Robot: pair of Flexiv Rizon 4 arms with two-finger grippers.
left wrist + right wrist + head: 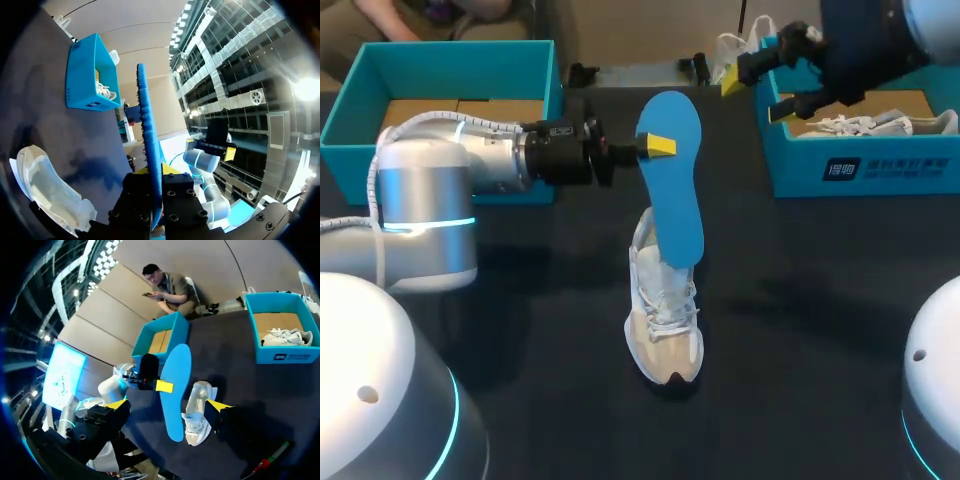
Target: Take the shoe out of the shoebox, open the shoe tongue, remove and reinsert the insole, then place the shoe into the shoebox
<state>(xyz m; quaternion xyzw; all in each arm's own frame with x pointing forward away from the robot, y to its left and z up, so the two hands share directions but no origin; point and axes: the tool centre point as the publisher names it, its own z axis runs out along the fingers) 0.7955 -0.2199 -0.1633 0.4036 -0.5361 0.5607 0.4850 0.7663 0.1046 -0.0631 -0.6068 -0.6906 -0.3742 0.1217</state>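
While the left box (pixel 350 120) shows its cardboard floor, the right box (pixel 860 170) holds a white spare shoe (pixel 880 123). The shoe (pixel 665 330), white and beige with white laces, stands mid-table with its toe toward the robot. The blue insole (pixel 675 180) hangs tilted above the shoe's heel, and whether the two touch cannot be told. The left gripper (pixel 658 146) is clamped on the insole's upper part. The right gripper (pixel 757 97) hangs over the right box's left wall, fingers spread, holding nothing. Dark table (pixel 800 300) shows all round the shoe, well apart from both boxes.
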